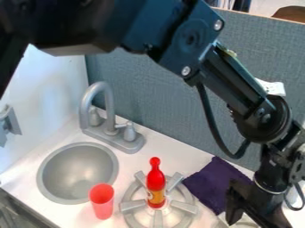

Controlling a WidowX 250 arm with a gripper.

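One soft, creased purple cloth, flat on the smooth white counter, partly hidden behind the black gripper, itself cut off below; cannot tell how open or whether gripping. Beside the cloth, a spoked grey burner bearing a glossy red bottle; then a tapered red cup and round sink.

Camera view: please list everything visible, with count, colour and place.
sink: 1, grey, left
faucet: 1, grey, behind sink
cup: 1, red-pink, beside sink
burner: 1, grey, bottom centre
bottle: 1, red, yellow label, upright on burner
cloth: 1, purple, right of burner
counter: 1, white, underneath
partition: 1, grey-blue, behind
wall fitting: 1, grey, left edge
brown object: 1, unclear, top right
arm: 1, black, across top
gripper: 1, black, lower right
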